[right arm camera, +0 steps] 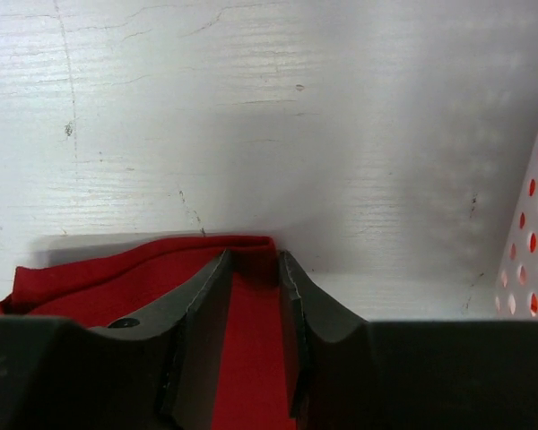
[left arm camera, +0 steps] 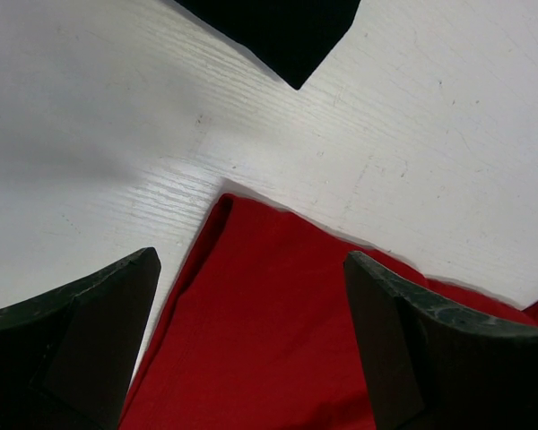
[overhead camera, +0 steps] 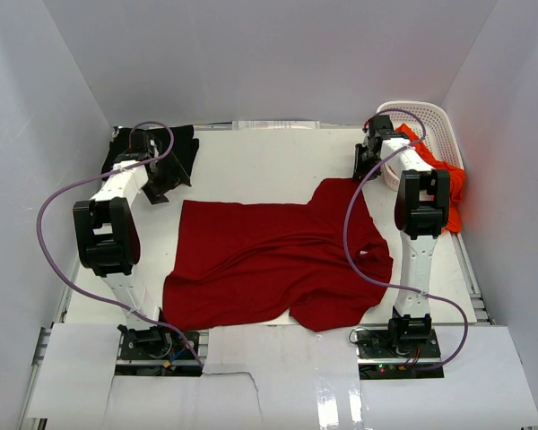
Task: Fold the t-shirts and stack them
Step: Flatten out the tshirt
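Observation:
A dark red t-shirt [overhead camera: 278,260] lies spread and rumpled across the middle of the table. A black t-shirt [overhead camera: 179,148] sits at the back left, and its corner [left arm camera: 278,31] shows in the left wrist view. An orange-red t-shirt [overhead camera: 448,184] hangs over the basket's near rim. My left gripper [overhead camera: 161,188] hovers open over the red shirt's back left corner [left arm camera: 260,340], its jaws [left arm camera: 249,260] wide apart with nothing between them. My right gripper [overhead camera: 366,166] is at the red shirt's back right corner, its jaws [right arm camera: 254,255] still closing on a fold of the cloth edge [right arm camera: 99,278].
A white slotted basket [overhead camera: 430,121] stands at the back right, close beside my right gripper, and its wall [right arm camera: 533,233] shows at the right wrist view's edge. White walls enclose the table on three sides. Purple cables loop off both arms.

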### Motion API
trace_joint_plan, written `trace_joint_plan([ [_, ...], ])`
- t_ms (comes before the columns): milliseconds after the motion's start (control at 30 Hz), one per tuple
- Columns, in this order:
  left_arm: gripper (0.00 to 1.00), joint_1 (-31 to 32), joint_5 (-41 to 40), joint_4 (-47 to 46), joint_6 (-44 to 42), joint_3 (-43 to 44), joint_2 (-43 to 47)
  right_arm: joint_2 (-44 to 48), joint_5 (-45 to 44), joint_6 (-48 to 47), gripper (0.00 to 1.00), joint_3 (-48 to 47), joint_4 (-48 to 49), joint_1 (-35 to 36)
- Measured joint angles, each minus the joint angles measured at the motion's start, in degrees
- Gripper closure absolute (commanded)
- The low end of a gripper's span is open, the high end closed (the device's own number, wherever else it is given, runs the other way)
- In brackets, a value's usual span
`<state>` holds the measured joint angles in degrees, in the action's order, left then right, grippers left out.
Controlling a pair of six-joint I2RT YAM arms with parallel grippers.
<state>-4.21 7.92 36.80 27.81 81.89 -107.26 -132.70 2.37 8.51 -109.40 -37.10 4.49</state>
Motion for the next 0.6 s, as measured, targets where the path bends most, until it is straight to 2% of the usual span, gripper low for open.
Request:
trace_joint_plan([
  [133, 0.05, 0.0, 0.3, -0.2, 0.0, -0.6, 0.1, 0.0, -0.4, -0.1, 0.75, 0.0, 0.0, 0.0],
  [167, 0.05, 0.0, 0.4, -0.2, 0.0, -0.9, 0.1, 0.0, -0.5, -0.1, 0.81, 0.0, 0.0, 0.0],
  [267, 0.05, 0.0, 0.7, -0.4, 0.0, -2.4, 0.1, -0.1, -0.5, -0.2, 0.92, 0.0, 0.0, 0.0],
  [500, 0.05, 0.0, 1.4, -0.2, 0.1, -4.3, 0.0, -0.4, -0.2, -0.1, 0.92, -0.6, 0.0, 0.0],
  [567, 0.08, 0.0, 1.6, -0.4, 0.2, -4.3, -0.2, -0.4, -0.2, -0.1, 0.92, -0.6, 0.0, 0.0],
  [600, 0.14, 0.0, 1.6, -0.7, 0.3, -4.3, -0.3, -0.4, -0.1, -0.2, 0.92, -0.6, 0.0, 0.0],
])
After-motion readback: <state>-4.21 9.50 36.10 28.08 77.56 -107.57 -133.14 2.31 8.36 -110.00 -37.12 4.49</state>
